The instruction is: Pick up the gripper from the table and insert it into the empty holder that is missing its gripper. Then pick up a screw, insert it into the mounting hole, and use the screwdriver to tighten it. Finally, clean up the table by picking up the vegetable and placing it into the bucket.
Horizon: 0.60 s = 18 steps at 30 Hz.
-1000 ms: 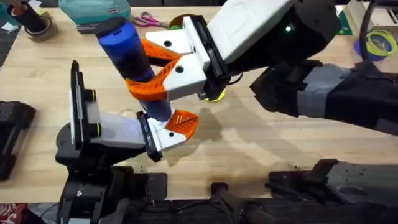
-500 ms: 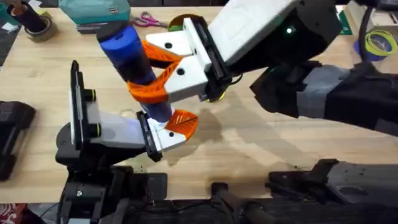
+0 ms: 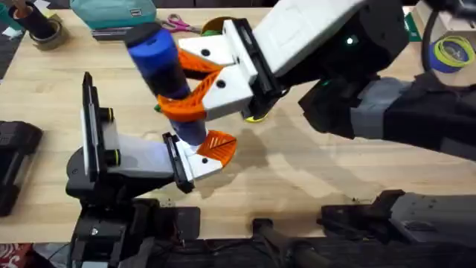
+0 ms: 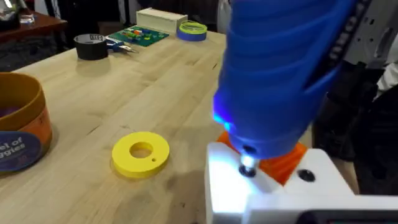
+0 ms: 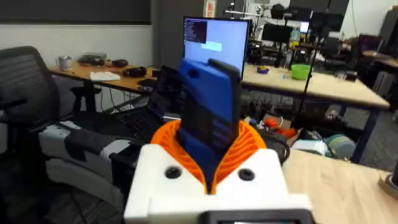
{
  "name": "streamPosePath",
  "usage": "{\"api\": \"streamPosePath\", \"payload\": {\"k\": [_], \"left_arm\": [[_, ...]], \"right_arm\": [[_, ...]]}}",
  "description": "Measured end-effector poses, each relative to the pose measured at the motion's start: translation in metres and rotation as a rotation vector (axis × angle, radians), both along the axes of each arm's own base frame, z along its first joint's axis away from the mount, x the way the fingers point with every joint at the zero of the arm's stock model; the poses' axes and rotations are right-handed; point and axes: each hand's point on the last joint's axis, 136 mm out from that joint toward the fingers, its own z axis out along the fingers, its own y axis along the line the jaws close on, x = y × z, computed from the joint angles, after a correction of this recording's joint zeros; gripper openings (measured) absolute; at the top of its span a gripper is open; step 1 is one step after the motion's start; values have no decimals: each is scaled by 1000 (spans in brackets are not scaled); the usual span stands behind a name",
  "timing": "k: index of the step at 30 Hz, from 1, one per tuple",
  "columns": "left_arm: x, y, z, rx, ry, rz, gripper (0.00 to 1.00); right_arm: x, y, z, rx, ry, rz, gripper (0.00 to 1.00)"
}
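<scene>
Left wrist view: the screwdriver [image 4: 283,74], bright blue, stands close and large, its metal tip [image 4: 247,165] down on a white bracket [image 4: 267,193] lit pale blue. Orange plastic [image 4: 283,165] shows just behind the tip. On the bench [image 4: 124,99]: a flat yellow ring-shaped disc [image 4: 140,153], the bucket [image 4: 22,130] with its tan-orange rim, and farther off a black tape roll [image 4: 91,46], a blue tape roll [image 4: 191,30] and a pale box [image 4: 160,18].

Screwdriver [image 3: 165,74] top, in right hand [image 3: 195,84], slightly farther right than before.
</scene>
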Motion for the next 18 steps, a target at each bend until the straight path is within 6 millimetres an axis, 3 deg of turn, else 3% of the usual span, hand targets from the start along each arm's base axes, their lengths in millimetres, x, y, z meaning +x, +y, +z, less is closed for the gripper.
{"api": "streamPosePath", "payload": {"k": [4,9,12,14,18], "left_arm": [[0,0,0,0,0,2,12],[1,0,0,0,0,4,12],[1,0,0,0,0,4,12],[1,0,0,0,0,4,12],[1,0,0,0,0,5,12]], "right_arm": [[14,-8,20,-4,7,4,22],[40,-20,97,32,-54,-27,22],[43,-24,129,7,-73,-20,22],[38,-24,136,0,-90,-8,22],[34,-21,127,-36,-83,23,22]]}}
